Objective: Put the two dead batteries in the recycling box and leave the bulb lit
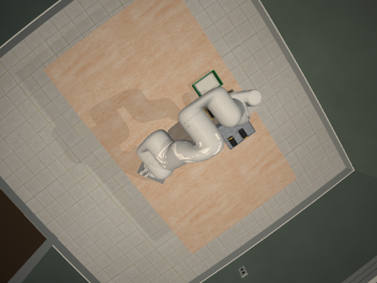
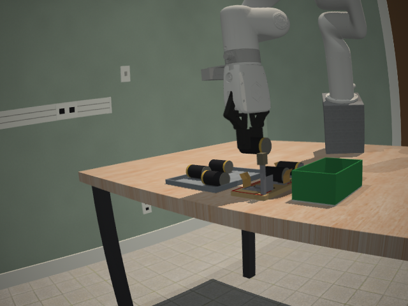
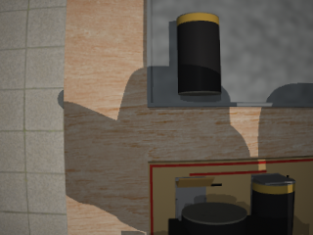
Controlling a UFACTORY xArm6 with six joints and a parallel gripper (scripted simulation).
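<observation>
Top: green box (image 1: 218,78) (image 2: 314,185), one o'clock of frame centre; no battery visible inside.

Exterior: gripper (image 2: 249,143) (image 3: 211,228) pinching one battery (image 2: 265,145) (image 3: 214,213) above holder (image 2: 248,196) (image 3: 161,196); box at four o'clock, upright. Three batteries on tray (image 1: 228,128) (image 2: 194,187) (image 3: 274,49), two at holder. Both disposals apparently remain.

Wrist: holder's battery (image 3: 273,206), five o'clock; bulb unclear.

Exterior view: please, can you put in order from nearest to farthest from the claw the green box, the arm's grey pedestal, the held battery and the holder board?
1. Held battery: in the claw.
2. Holder board: just below.
3. Green box: lower right.
4. Grey pedestal: far right, behind.
</observation>
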